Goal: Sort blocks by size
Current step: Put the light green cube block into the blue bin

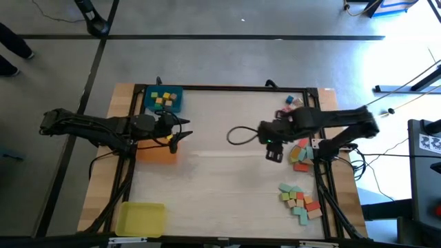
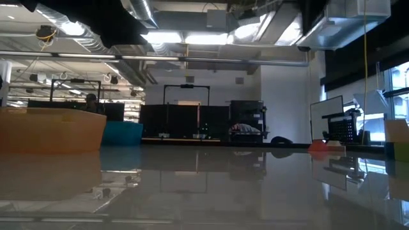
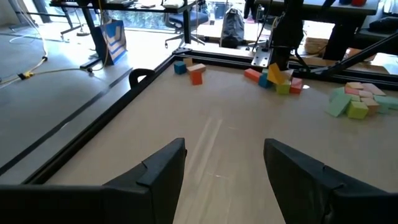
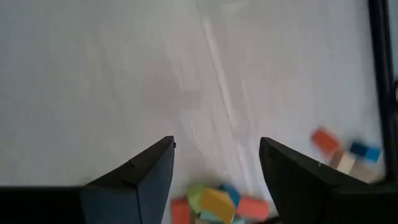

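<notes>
The blocks lie in three loose groups along the table's right side: a middle pile, a near pile and a few at the far right. Some yellow blocks lie in the blue tray. My right gripper hangs open above the bare tabletop just left of the middle pile, pointing steeply down with nothing between its fingers. My left gripper waits open at the table's left, above the orange tray's far edge, pointing toward the blocks.
A yellow tray sits at the near left corner. A black cable loop hangs above mid-table from my right arm. A black frame rail runs around the table. In the low view the orange tray and the blue tray stand on the left.
</notes>
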Controlling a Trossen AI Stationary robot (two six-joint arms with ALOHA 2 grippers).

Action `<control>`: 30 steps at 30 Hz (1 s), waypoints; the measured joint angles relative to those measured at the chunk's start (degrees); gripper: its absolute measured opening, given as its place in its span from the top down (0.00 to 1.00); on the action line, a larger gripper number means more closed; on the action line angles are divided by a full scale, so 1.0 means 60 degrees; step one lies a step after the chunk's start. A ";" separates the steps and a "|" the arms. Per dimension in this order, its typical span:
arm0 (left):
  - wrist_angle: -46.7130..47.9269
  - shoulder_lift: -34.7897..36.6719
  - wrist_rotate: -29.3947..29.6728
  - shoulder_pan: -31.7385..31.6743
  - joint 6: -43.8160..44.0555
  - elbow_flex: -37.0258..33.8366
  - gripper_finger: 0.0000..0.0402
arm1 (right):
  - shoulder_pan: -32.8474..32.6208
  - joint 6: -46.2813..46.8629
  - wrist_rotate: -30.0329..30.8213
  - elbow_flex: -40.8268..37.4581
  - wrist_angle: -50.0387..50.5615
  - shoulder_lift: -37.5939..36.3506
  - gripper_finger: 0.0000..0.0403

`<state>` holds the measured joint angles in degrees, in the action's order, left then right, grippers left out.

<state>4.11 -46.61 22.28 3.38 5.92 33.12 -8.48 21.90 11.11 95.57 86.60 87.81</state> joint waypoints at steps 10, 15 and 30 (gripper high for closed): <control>-0.0045 0.0000 0.0000 -0.0004 0.0018 0.0007 0.49 | -0.0481 0.3318 -0.0524 -0.4684 -0.0799 -0.2463 0.42; -0.0034 0.0000 0.0000 -0.0004 -0.0069 0.0007 0.49 | -0.1093 0.5042 -0.1417 -0.6144 -0.1863 -0.2608 0.42; -0.0078 0.0000 0.0000 -0.0004 -0.0051 0.0011 0.49 | -0.2335 1.0343 -0.1955 -0.8684 -0.2958 -0.2535 0.42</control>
<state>3.64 -46.61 22.28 3.36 5.61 33.19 -22.49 83.95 -0.62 43.46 68.85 72.60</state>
